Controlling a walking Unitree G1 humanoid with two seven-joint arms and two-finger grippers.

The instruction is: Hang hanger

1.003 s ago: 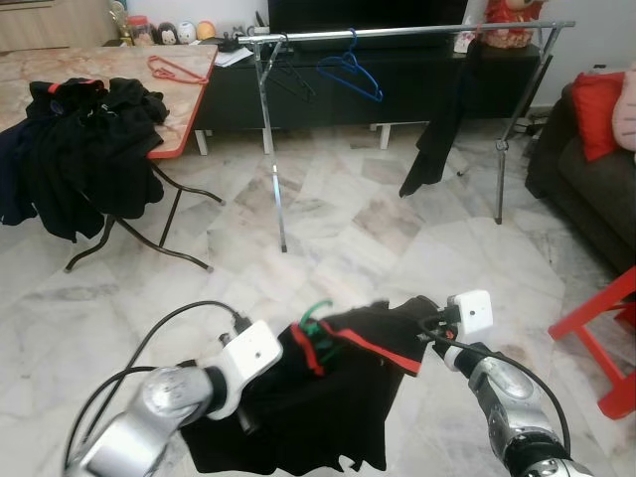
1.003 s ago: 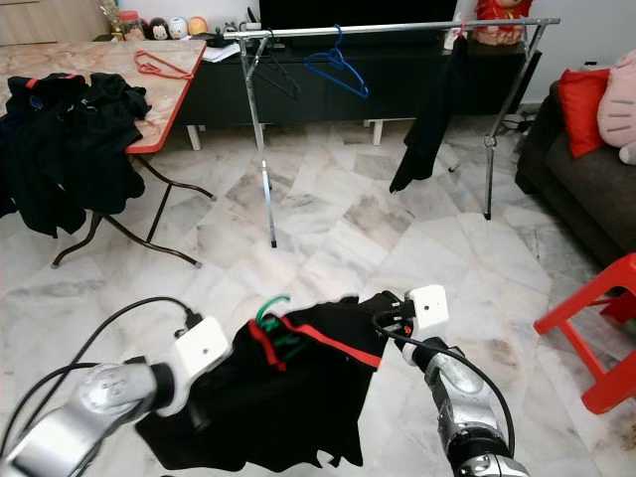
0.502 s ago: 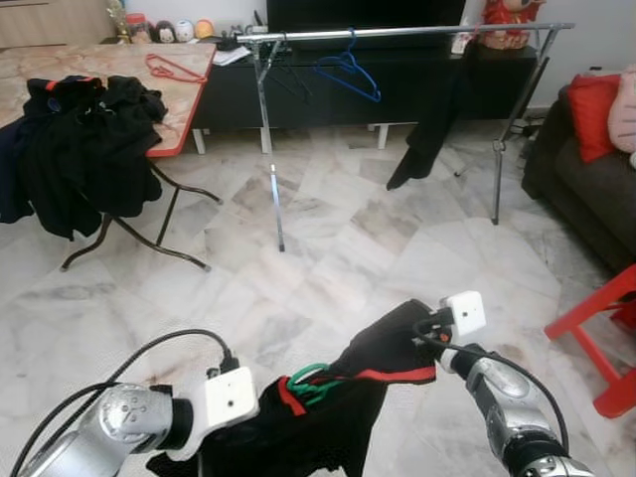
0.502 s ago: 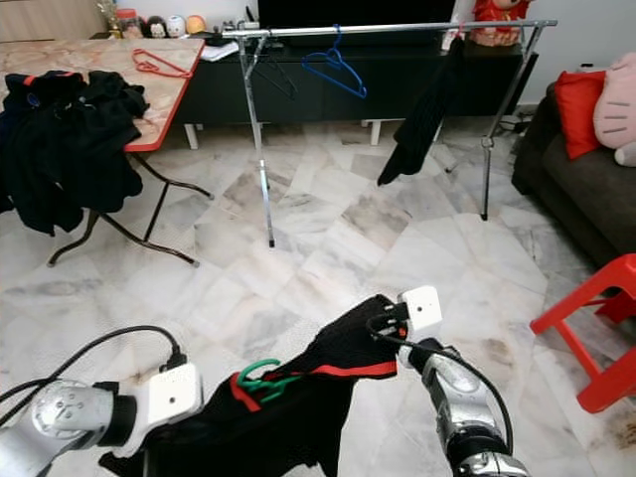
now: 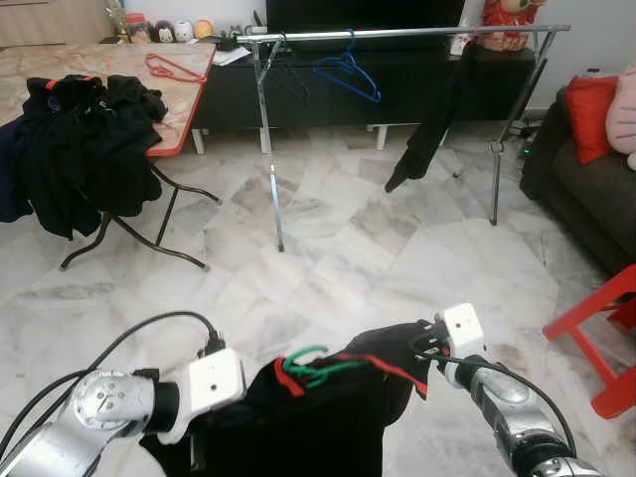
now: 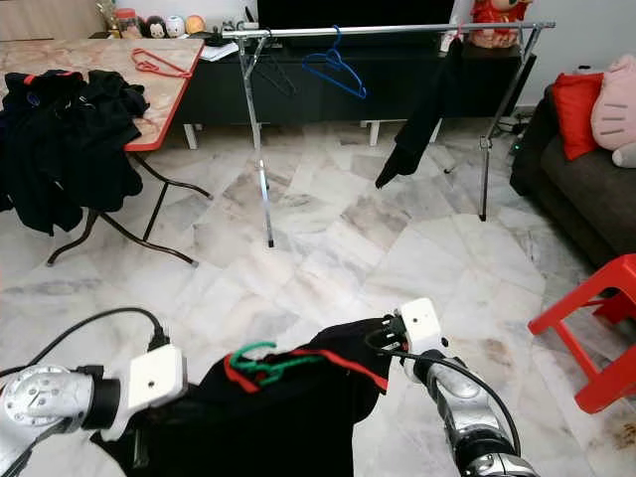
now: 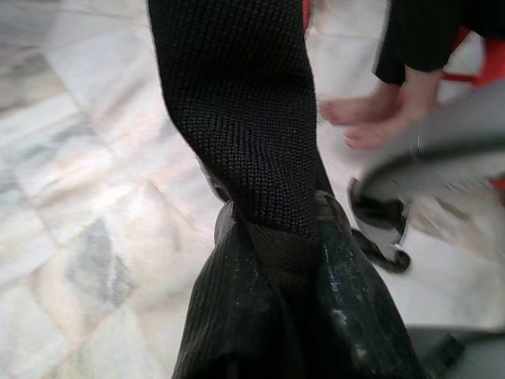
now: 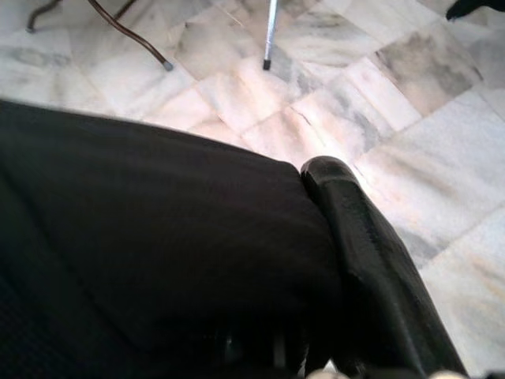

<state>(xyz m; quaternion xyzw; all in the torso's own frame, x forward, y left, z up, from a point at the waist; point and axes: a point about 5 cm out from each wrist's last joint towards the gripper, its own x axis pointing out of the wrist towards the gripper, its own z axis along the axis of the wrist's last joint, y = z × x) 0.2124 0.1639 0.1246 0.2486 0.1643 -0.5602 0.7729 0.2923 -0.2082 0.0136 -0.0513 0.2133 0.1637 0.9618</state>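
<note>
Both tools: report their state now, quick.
Left tool: shut on the black garment.
Right tool: shut on the black garment's other side.

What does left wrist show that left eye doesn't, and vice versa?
Left wrist, not left eye: the left gripper up close, jaws pinched on the garment, and a person's bare feet on the floor beyond it. Left eye, not left wrist: the green hanger at the garment's neck, the rail ahead with a blue hanger, and the table piled with clothes. Both: the black garment and the marble floor.
</note>
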